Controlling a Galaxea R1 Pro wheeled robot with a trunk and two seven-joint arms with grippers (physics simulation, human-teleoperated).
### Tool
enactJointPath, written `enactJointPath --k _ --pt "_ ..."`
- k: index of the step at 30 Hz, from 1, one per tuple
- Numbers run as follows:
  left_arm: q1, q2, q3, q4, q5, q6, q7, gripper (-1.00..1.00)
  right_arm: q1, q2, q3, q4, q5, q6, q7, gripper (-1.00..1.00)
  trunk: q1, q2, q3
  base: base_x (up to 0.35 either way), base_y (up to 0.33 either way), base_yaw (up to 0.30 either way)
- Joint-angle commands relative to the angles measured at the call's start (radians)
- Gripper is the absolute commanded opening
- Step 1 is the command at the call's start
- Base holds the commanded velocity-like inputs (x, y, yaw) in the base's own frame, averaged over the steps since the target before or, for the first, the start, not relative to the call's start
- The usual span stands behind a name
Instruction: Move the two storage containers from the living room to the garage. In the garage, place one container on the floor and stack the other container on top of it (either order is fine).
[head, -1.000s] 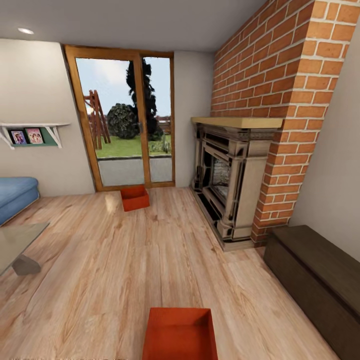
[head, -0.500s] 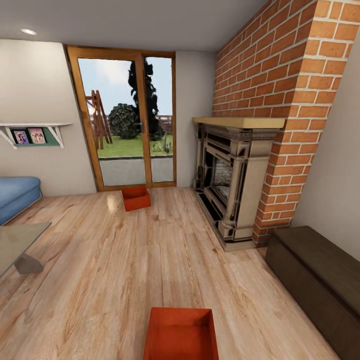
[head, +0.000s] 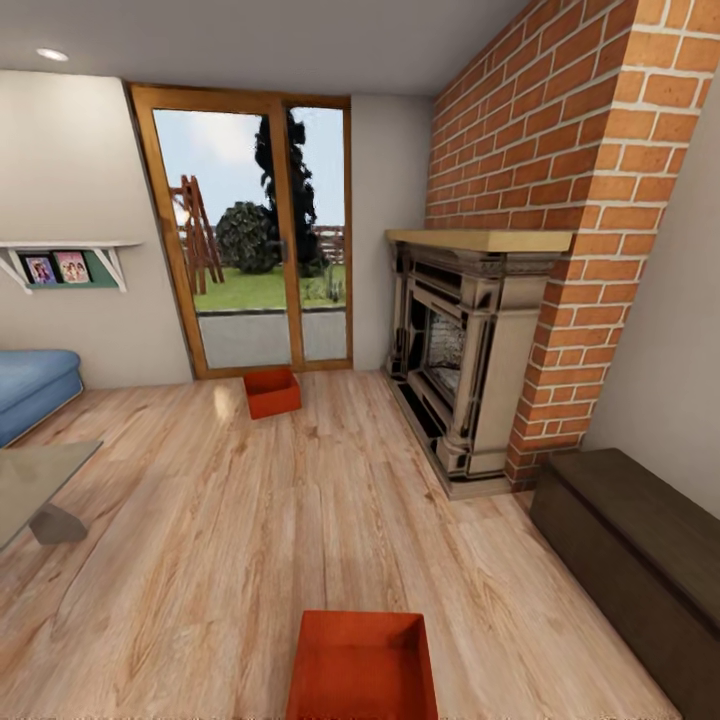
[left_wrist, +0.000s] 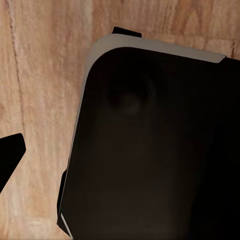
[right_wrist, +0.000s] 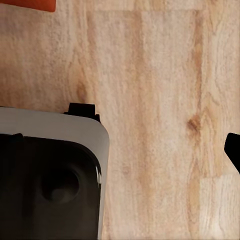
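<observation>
We are in the living room, looking across light wood planks (head: 300, 520). One orange-red box (head: 362, 668) sits on the planks close in front of us, at the lower edge of the head view. The other box (head: 272, 392) lies well apart, just before the glass doors (head: 250, 230), left of the brick fireplace (head: 470, 350). A blue sofa (head: 35, 385) is at the left. The jaws of both tools are apart.
</observation>
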Motion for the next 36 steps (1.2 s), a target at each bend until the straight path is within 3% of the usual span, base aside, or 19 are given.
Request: enactJointPath --k 1,36 --pt "0.0 0.0 0.001 0.0 0.003 -0.002 0.002 1.0 -0.001 0.0 0.008 0.003 -0.008 -0.005 -0.001 1.0 0.0 -0.001 -0.003 0.0 0.0 0.0" --pt "0.0 0.0 -0.001 -0.002 0.002 -0.002 0.001 1.0 -0.001 0.0 0.009 0.003 -0.007 -0.006 -0.001 1.0 0.0 -0.001 -0.058 -0.038 0.0 0.0"
